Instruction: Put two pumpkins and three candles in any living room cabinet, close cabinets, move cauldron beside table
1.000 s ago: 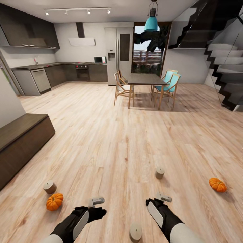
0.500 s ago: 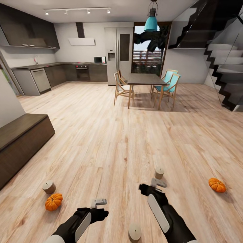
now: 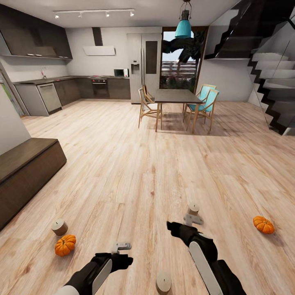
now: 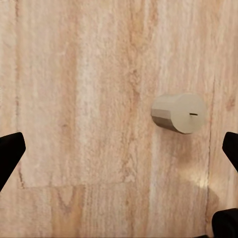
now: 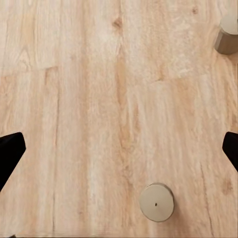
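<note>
Item one: on the pale wooden plank floor (image 3: pixel 135 172) we count three short beige-grey cylinder candles and two small ribbed orange pumpkins.

Left candle (image 3: pixel 60 226): upright, near the long dark brown wooden cabinet (image 3: pixel 24 172), just beside the left pumpkin (image 3: pixel 65 244).

Middle candle (image 3: pixel 193 209): upright, just ahead of our black right gripper (image 3: pixel 192 219). In the right wrist view this candle (image 5: pixel 156 202) lies at the top right corner, not within the jaws. The jaws stand spread wide and grasp nothing.

Near candle (image 3: pixel 163 282): upright, between our two forearms, closest to our base. Another candle (image 5: pixel 228 34) sits at the corner of the right wrist view.

Our black left gripper (image 3: pixel 121 246): hovers over bare floor, to the right of the left pumpkin. In the left wrist view a candle (image 4: pixel 178 113) lies between the spread finger tips, nearer one side, apart from both. Jaws released, empty.

Right pumpkin (image 3: pixel 263 224): alone, well apart from our right gripper.

Background: dark rectangular dining table (image 3: pixel 175 96) with chairs.
</note>
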